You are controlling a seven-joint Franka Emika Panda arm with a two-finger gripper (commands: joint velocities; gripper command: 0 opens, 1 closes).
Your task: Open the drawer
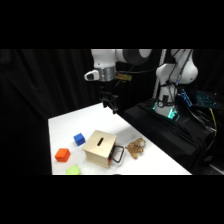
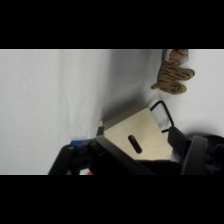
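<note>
At the near edge of the surface lies a green block, partly cut off by the picture, with an orange block just behind it and a blue block a little farther back. None of them bears on the job; they sit to one side of the wooden box, leaving its handle side free.

The box stands toward the front middle, slot upward. The drawer is in its lower part, judged shut, since its front sits flush with the box. Its black wire handle sticks out toward the striped toy tiger, which lies just beside it. That loop is the only thing to hook or pinch, so the approach must come from that side.

Farther back, the gripper hangs well above the surface, apart from the box. The jaws are apart. In the wrist view the box and handle lie just beyond the black linkage, which suggests the arm is lining up for a descent.
</note>
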